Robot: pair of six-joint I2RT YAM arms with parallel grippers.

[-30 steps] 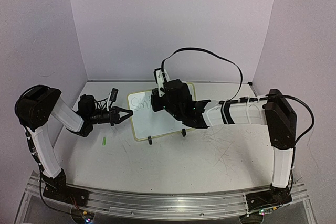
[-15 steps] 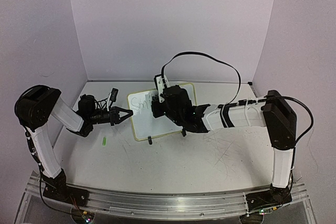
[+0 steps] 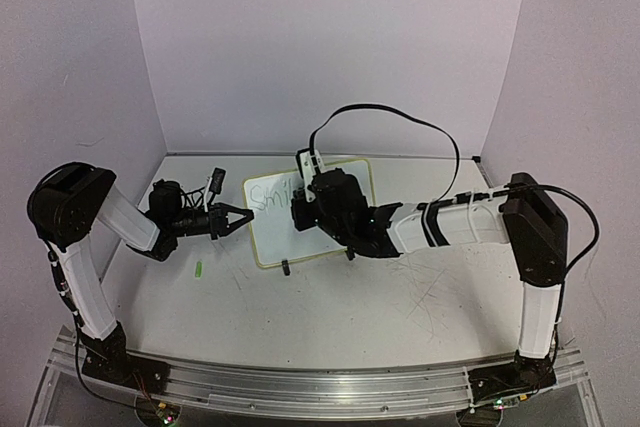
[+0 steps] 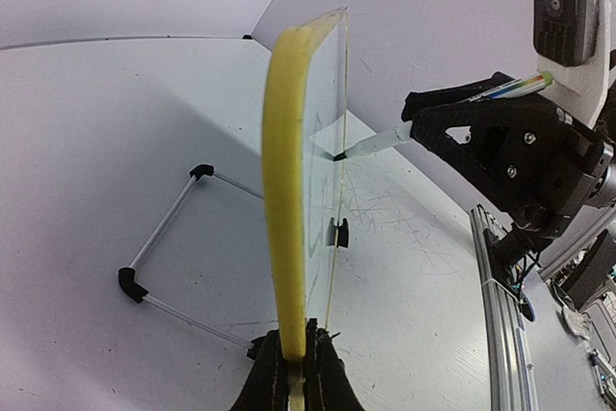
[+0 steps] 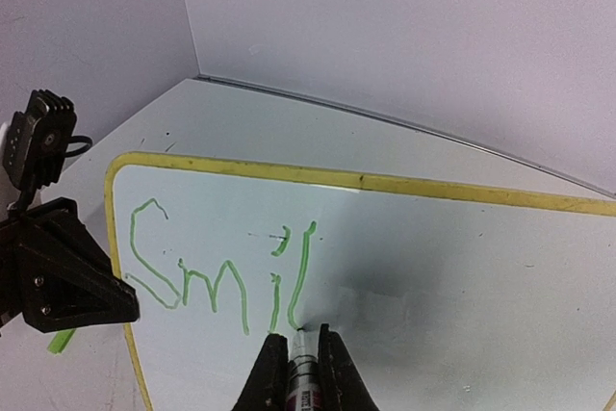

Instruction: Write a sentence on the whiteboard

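The whiteboard [image 3: 275,237] stands upright on the table, its yellow-framed edge [image 4: 287,190] towards the left wrist camera. My left gripper [image 3: 246,217] [image 4: 296,358] is shut on that left edge. The sentence [image 5: 212,276] reads "Smil" in green, and also shows faintly in the top view [image 3: 268,197]. My right gripper [image 3: 300,212] [image 5: 300,344] is shut on a marker [image 5: 302,377]. The marker's tip touches the board at the foot of the "l". In the left wrist view the marker [image 4: 385,139] meets the board's face from the right.
A small green cap [image 3: 199,269] [image 5: 61,341] lies on the table left of the board. Two black feet [image 3: 286,268] [image 3: 350,253] hold the board's lower edge, and a wire stand [image 4: 164,238] props it from behind. Walls close off the back and sides.
The green writing has grown from about "Smi" to "Smil". My right gripper has shifted slightly right and down along the board with the marker. The left gripper has not moved.
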